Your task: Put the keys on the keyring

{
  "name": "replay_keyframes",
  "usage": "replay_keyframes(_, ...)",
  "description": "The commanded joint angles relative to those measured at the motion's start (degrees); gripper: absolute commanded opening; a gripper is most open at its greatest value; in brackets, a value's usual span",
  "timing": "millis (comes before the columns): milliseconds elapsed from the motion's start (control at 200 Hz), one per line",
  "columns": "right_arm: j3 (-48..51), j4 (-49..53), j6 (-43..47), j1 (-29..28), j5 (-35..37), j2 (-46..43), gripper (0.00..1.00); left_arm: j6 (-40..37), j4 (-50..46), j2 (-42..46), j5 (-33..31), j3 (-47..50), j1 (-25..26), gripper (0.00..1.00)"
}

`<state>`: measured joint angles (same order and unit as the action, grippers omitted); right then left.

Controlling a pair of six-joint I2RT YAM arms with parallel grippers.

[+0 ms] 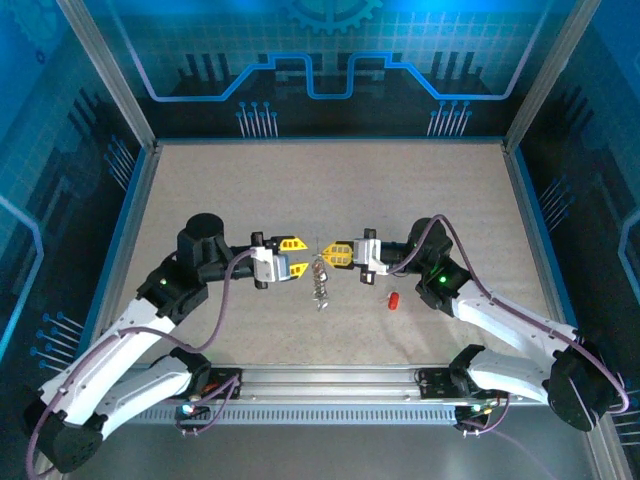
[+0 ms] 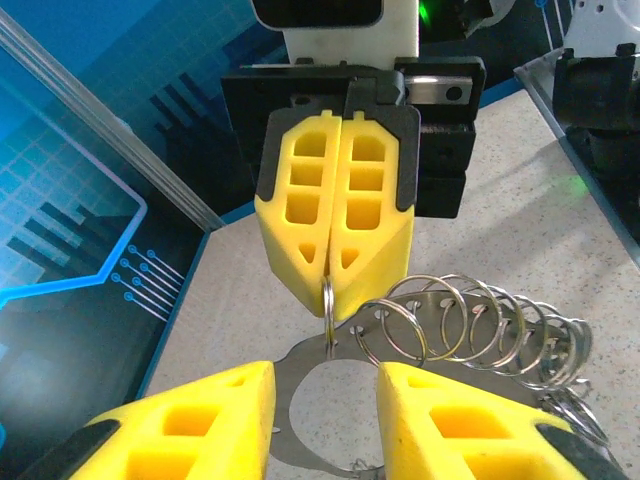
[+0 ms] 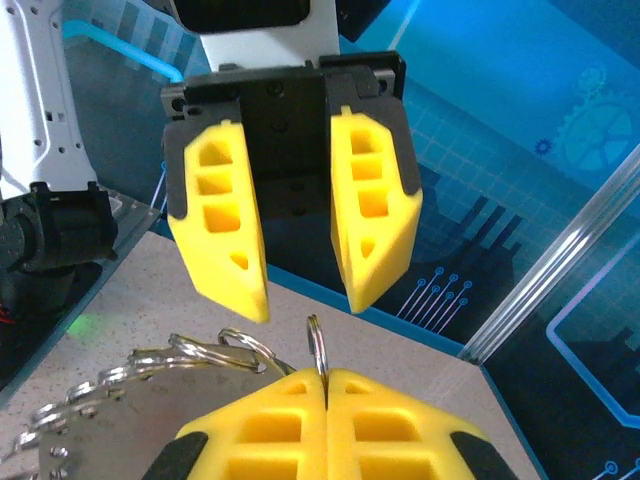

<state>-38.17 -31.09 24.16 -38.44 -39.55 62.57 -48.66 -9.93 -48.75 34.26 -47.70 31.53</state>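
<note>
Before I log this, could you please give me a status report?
Right gripper shut on keyring. Left gripper open, facing it. Red key loose on table. Nothing in the way.

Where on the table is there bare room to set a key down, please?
The far half of the table, between the back wall and the two grippers, is bare. So is the near strip between the arms, left of the red key. The centre is crowded: left gripper, right gripper and the keyring meet there.
</note>
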Motion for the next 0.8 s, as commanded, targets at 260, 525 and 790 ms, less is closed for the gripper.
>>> replay_keyframes(260,-0.7,-1.0,0.1,-0.6,0.0,-1.1,0.00,2.8,5.7,-3.0,3.2,0.7,0.9,0.33)
replay_keyframes(525,-0.9,0.0,0.8,-1.4,1.3,-0.8,0.00,2.8,6.3,-4.2,4.8,0.6,1.3,0.29)
replay_keyframes(790,-1.0,1.1,2.0,-1.6,2.1,-0.8,0.00,0.9,3.8,-3.8,3.2,-0.2,1.4,0.01)
